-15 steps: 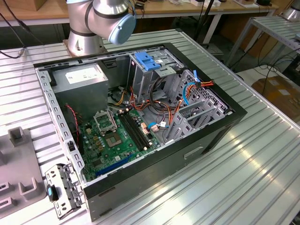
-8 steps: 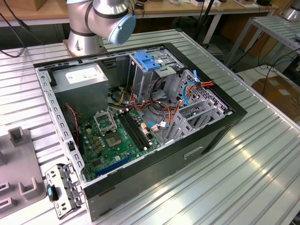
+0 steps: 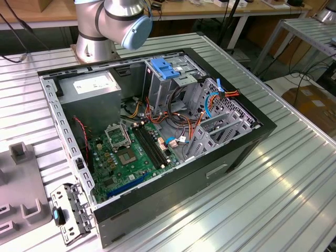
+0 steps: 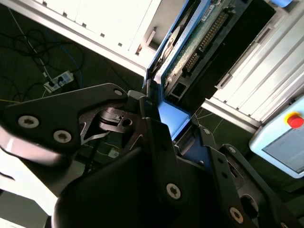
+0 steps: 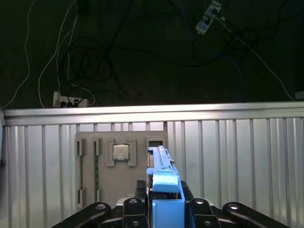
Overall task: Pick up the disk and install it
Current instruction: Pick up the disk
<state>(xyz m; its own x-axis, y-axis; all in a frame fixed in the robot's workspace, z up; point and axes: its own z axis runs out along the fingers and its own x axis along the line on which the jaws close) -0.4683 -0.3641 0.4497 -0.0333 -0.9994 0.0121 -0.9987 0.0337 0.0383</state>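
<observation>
The gripper [image 5: 165, 202] pinches the disk [image 4: 199, 42] on edge, a bright blue carrier frame around a dark body with a green circuit board exposed.

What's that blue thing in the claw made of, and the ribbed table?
The frame of the disk looks like moulded plastic: uniform bright blue, matte, rounded edges. The table is probably bare aluminium: silvery ribbed slats with a dull sheen.
</observation>
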